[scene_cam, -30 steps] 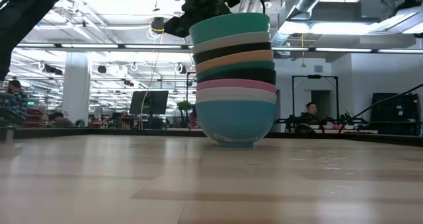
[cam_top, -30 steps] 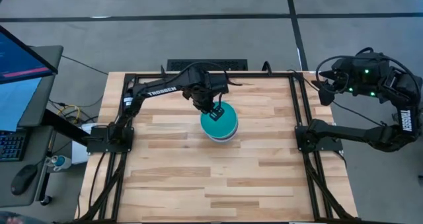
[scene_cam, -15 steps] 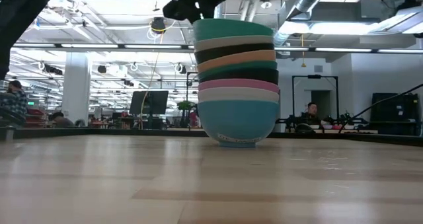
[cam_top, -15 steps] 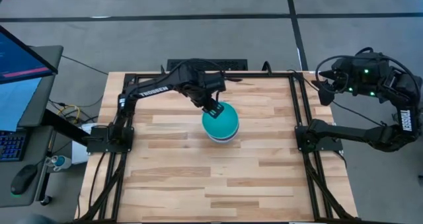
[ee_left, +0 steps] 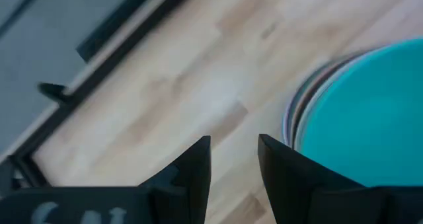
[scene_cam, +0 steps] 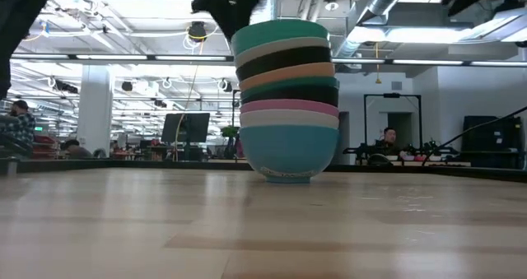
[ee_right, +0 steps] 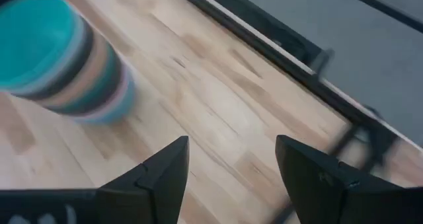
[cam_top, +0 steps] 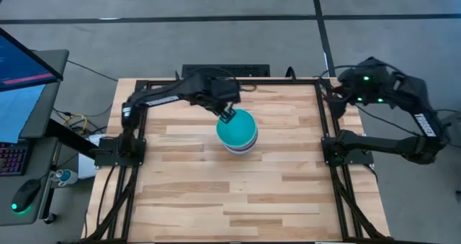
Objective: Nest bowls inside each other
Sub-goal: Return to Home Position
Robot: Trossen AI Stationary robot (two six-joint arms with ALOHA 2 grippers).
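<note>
1. At the left, your left hand (cam_top: 227,114) hangs over the counter (cam_top: 216,193), just beside the far-left rim of the bowl stack. Its fingers (ee_left: 195,168) are only a narrow gap apart and hold nothing.
2. In the middle stand the bowls (cam_top: 236,131), nested into one tower near the far centre of the counter. The low view shows nine rims: a cyan bowl (scene_cam: 286,151) at the bottom, then white, pink, black, green, orange, black and white, with a teal bowl (scene_cam: 280,34) on top. The upper rims sit a little askew.
3. At the right, your right hand (cam_top: 337,104) hovers by the counter's far-right edge, well apart from the stack. Its fingers (ee_right: 162,174) are spread wide and hold nothing.
4. Progress: no loose bowl shows anywhere on the counter, so the nesting looks finished. What seems left is parking both arms.
</note>
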